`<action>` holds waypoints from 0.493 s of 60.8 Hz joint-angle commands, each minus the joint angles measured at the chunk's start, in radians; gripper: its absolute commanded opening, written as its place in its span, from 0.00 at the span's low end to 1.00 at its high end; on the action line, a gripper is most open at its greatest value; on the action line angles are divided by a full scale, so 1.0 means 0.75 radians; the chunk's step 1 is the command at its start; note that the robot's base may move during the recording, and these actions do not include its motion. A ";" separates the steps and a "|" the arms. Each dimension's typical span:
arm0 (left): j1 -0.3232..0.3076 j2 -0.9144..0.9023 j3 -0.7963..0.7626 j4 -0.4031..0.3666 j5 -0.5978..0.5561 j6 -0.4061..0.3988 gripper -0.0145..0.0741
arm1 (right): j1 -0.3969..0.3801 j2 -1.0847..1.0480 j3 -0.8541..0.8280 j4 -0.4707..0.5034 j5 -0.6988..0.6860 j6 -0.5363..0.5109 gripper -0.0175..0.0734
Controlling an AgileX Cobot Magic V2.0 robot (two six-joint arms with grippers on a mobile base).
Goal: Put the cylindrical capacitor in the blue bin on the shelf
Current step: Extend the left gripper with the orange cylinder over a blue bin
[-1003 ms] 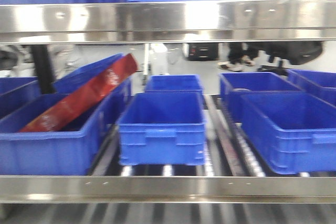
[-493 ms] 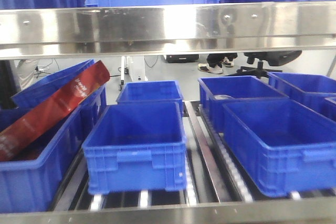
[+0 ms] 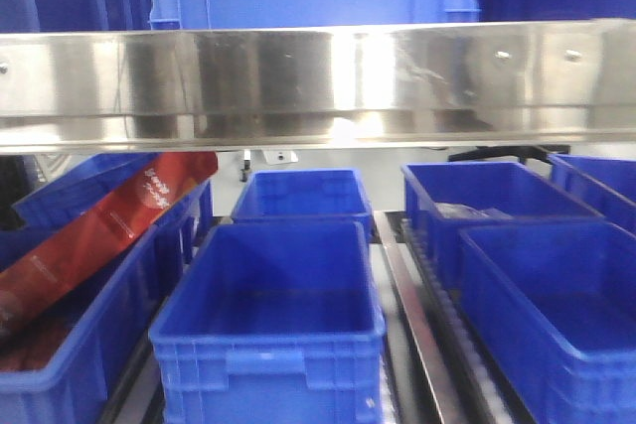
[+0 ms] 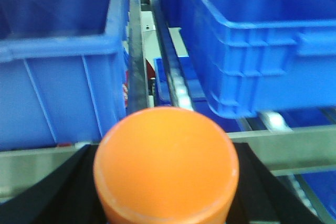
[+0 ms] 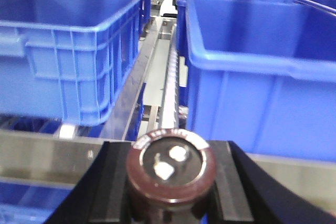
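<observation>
Your right hand (image 5: 171,187) was clamped on the cylindrical capacitor (image 5: 170,169): in the right wrist view, at lower centre of the frame, the black fingers (image 5: 111,182) pressed on either side of the dark brown can, its two pale terminals facing the camera. So the pick was done and the capacitor had been brought up to the shelf (image 3: 318,86). It hung just in front of the steel front rail (image 5: 37,153), in line with the roller track (image 5: 169,85) that ran between the left blue bin (image 5: 68,72) and the right blue bin (image 5: 247,108). It was outside both bins, and lower in the frame than either rim.

Your left hand (image 4: 165,182) was closed too, gripping an orange cylinder (image 4: 165,163) that filled the lower centre of the left wrist view, with more blue bins beyond it.

In the front view neither hand showed; the centre bin (image 3: 268,369) at the bottom of that frame looked bare inside, while a red packet (image 3: 99,235) leaned in the bin at far left.

By my judgement you were past the halfway mark. What was left was the placing itself: raising the capacitor over a rim, carrying it above a bin's floor, and opening the fingers. I could not tell from these views which bin you meant to use
</observation>
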 commanded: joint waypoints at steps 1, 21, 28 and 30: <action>-0.008 -0.002 -0.009 -0.004 -0.029 -0.005 0.04 | 0.001 -0.001 -0.004 -0.002 -0.033 -0.005 0.02; -0.008 -0.002 -0.009 -0.004 -0.029 -0.005 0.04 | 0.001 -0.001 -0.004 -0.002 -0.033 -0.005 0.02; -0.008 -0.002 -0.009 -0.004 -0.029 -0.005 0.04 | 0.001 -0.001 -0.004 -0.002 -0.033 -0.005 0.02; -0.008 -0.002 -0.009 -0.004 -0.029 -0.005 0.04 | 0.001 -0.001 -0.004 -0.002 -0.033 -0.005 0.02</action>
